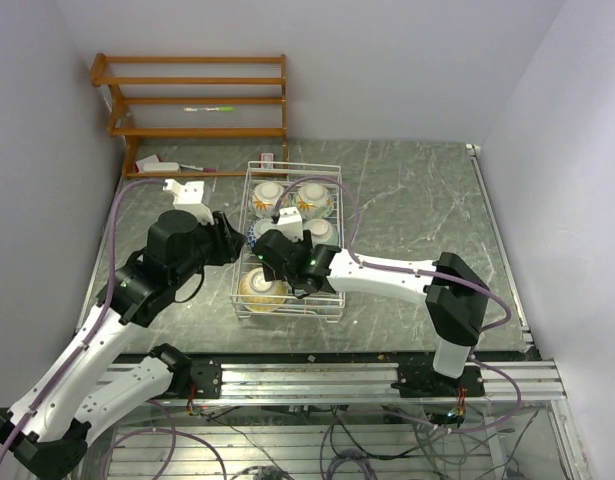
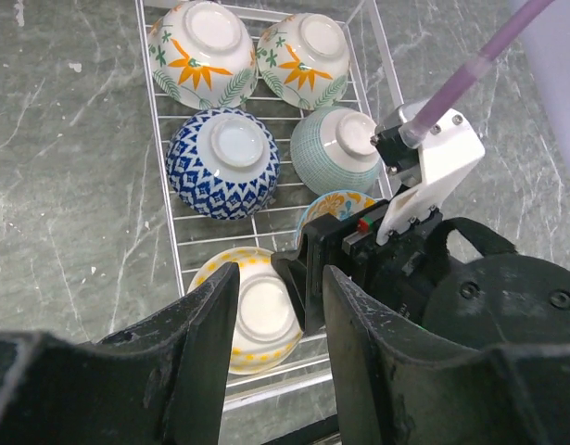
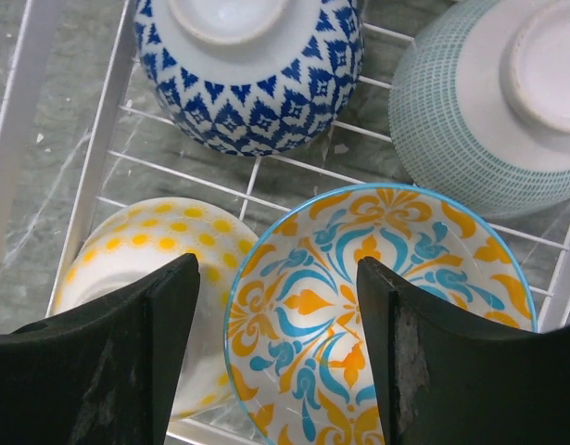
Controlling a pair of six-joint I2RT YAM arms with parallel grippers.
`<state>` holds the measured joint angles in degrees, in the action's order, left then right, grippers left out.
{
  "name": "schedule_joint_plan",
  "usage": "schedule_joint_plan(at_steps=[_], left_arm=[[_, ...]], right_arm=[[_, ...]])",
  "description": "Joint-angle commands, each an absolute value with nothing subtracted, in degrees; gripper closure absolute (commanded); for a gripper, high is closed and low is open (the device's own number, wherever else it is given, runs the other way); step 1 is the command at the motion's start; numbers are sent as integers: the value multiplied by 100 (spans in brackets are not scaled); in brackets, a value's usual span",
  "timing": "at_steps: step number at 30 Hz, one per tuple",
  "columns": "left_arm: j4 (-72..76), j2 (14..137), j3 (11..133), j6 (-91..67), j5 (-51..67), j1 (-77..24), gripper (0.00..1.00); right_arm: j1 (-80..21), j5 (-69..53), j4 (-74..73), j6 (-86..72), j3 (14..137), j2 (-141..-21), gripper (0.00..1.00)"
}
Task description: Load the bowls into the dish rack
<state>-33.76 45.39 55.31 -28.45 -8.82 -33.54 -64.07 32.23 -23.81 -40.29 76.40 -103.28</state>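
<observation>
Grey tabletop (image 1: 417,200) bears the dish rack (image 2: 280,227); left hand (image 2: 279,287) and right hand (image 3: 275,269) both spread.

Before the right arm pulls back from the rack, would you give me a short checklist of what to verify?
1. Right tool open: ok, fingers spread above the orange-and-blue bowl.
2. That bowl inside the dish rack: ok.
3. It sits level: cannot tell; its rim overlaps the yellow dotted bowl.
4. Left tool clear of the right arm: not ok, it hangs open right beside it.
5. Bowls outside the rack: ok, none in view.
</observation>
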Motion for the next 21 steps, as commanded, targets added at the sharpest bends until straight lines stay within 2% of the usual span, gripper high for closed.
schedule_joint_plan(at_steps=[1, 15, 21], left_arm=[[-3562, 4316, 5515, -2759, -930, -3375, 48], [-3900, 3919, 5556, -2706, -1217, -3375, 48], [-3934, 4018, 5669, -2645, -1214, -3375, 49]], right_arm=[[-6385, 3567, -2436, -4472, 7639, -10371, 33], [-6360, 3821, -2753, -4563, 7917, -10945, 53], [-6356, 3896, -2652, -4557, 7765, -10715, 74]])
